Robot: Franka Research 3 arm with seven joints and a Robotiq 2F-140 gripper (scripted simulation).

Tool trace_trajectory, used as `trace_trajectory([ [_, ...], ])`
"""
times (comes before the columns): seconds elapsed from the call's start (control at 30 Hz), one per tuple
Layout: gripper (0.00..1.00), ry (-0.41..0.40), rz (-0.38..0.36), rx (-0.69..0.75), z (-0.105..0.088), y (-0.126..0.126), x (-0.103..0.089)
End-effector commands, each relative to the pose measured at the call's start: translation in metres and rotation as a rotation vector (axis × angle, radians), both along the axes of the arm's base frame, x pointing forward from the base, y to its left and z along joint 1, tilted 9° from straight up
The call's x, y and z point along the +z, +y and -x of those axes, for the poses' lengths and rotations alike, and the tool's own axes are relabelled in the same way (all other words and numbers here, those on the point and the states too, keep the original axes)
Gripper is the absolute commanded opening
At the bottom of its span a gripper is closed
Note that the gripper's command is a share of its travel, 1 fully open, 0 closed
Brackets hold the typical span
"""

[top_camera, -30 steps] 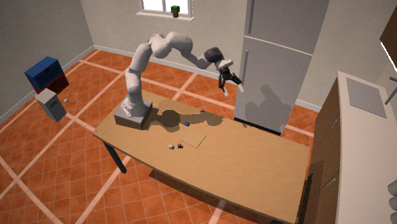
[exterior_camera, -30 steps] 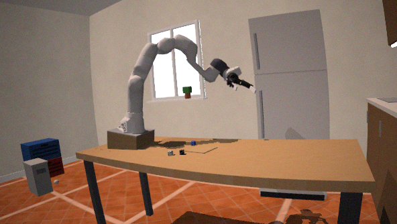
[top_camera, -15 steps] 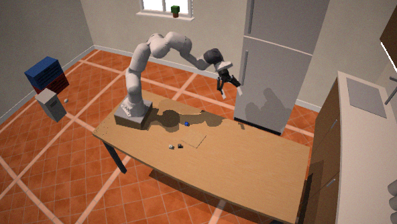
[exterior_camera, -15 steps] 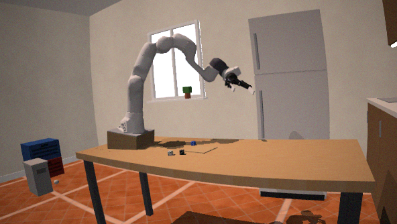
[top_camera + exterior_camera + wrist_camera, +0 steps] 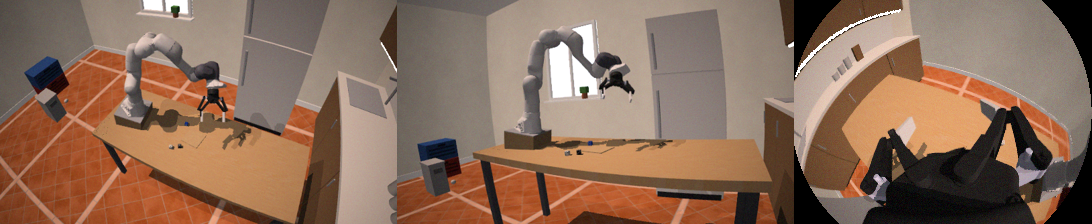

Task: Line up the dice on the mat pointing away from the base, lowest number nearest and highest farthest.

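Beige walls, orange tiled floor (image 5: 50, 161), grey fridge (image 5: 278, 60), bright window (image 5: 571, 64), wooden table (image 5: 665, 168), side counter (image 5: 365, 141)

Top: high, far, looking down on table (image 5: 235, 174). Exterior: low, far, level with table edge. Wrist: close behind fingers. All share table.
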State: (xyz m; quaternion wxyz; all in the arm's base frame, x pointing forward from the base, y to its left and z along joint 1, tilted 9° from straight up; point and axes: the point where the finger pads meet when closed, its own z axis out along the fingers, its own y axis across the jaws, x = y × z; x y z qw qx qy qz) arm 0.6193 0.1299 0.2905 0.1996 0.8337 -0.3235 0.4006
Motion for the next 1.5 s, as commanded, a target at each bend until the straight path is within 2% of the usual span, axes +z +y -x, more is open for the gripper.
trace_trajectory([
  [0.0,1.0,0.085,-0.08,-0.009,0.015,-0.035,-0.023],
  [0.7,1.0,0.085,-0.08,-0.009,0.015,-0.035,-0.023],
  [0.73,1.0,0.124,-0.149,-0.07,0.032,-0.074,-0.04],
  [1.2,1.0,0.124,-0.149,-0.07,0.032,-0.074,-0.04],
  [1.23,1.0,0.16,-0.226,-0.131,0.051,-0.109,-0.057],
  [1.47,1.0,0.16,-0.226,-0.131,0.051,-0.109,-0.057],
])
